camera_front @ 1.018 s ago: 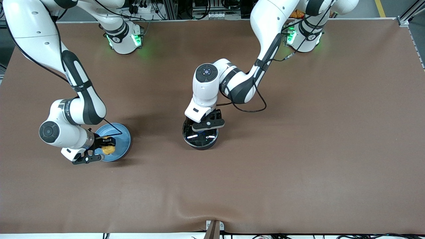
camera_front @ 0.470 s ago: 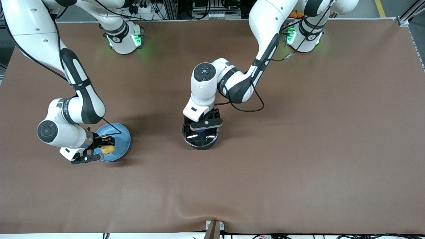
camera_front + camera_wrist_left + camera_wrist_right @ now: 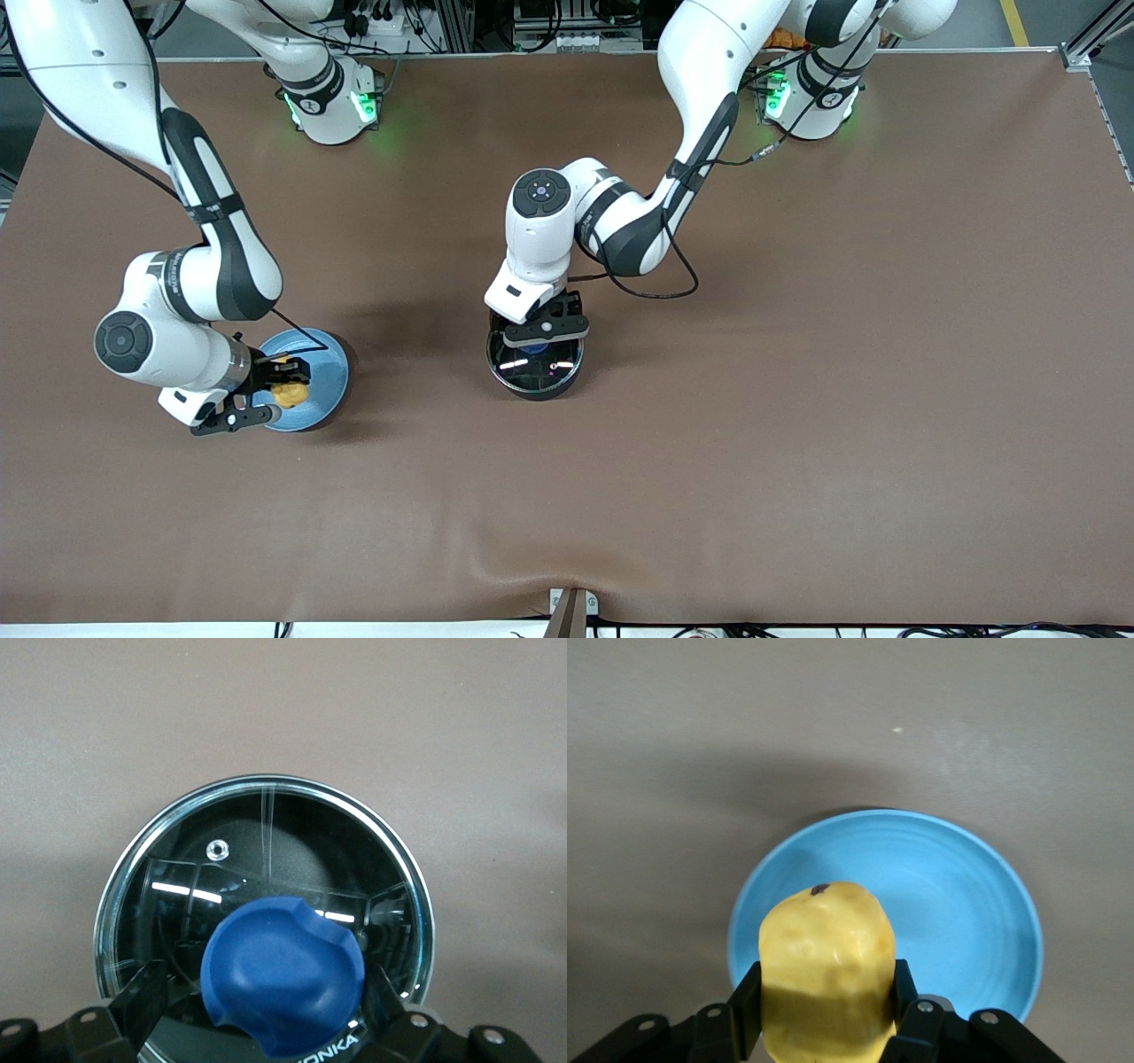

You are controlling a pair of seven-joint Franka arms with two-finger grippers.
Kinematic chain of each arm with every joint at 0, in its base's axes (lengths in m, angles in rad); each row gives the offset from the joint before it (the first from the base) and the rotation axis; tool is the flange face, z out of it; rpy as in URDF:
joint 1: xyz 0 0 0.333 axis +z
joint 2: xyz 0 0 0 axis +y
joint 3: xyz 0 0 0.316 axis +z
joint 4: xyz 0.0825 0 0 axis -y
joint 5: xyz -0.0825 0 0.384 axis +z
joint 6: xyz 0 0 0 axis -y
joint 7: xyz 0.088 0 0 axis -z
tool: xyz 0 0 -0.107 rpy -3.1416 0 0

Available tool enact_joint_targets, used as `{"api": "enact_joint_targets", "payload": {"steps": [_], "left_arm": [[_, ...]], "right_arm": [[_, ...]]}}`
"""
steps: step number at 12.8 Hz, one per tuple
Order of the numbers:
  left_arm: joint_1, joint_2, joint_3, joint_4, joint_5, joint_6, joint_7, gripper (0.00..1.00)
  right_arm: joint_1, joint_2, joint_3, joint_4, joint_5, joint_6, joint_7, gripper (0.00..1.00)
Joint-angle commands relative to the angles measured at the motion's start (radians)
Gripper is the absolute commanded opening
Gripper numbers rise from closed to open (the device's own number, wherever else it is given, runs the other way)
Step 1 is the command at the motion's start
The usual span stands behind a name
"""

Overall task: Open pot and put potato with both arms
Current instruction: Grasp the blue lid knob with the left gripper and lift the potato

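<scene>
The black pot stands mid-table with its glass lid on; its blue handle is visible. My left gripper is down over the lid's blue knob. It is open, with one finger on each side of the knob and a gap on both sides. My right gripper is shut on the yellow potato, which also shows in the front view. It holds the potato just over the light-blue plate.
The light-blue plate lies toward the right arm's end of the table, level with the pot. A black cable loops from the left arm above the brown table mat.
The left arm's wrist has shifted slightly toward the right arm's end, its gripper staying over the knob. The right gripper with the potato has risen a little over the plate.
</scene>
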Motion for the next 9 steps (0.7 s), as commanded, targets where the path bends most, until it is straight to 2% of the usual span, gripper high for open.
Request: {"api": "enact_joint_targets", "payload": {"steps": [1, 3, 4, 7, 9], "left_arm": [[-0.014, 0.021, 0.018, 0.033, 0.025, 0.004, -0.045, 0.49], [-0.014, 0.013, 0.018, 0.031, 0.025, 0.003, -0.059, 0.19], [-0.012, 0.01, 0.02, 0.031, 0.025, 0.0, -0.059, 0.09], [-0.008, -0.027, 0.026, 0.031, 0.022, -0.074, -0.061, 0.06], [0.001, -0.102, 0.035, 0.03, 0.014, -0.111, -0.059, 0.02]], "right_arm": [[0.008, -0.054, 0.022, -0.012, 0.07, -0.054, 0.019, 0.13], [0.038, -0.071, 0.033, -0.012, 0.081, -0.067, 0.083, 0.13], [0.066, -0.076, 0.033, -0.012, 0.081, -0.067, 0.109, 0.13], [0.139, -0.093, 0.033, -0.007, 0.083, -0.065, 0.216, 0.13], [0.188, -0.094, 0.033, 0.007, 0.083, -0.065, 0.285, 0.13]]}}
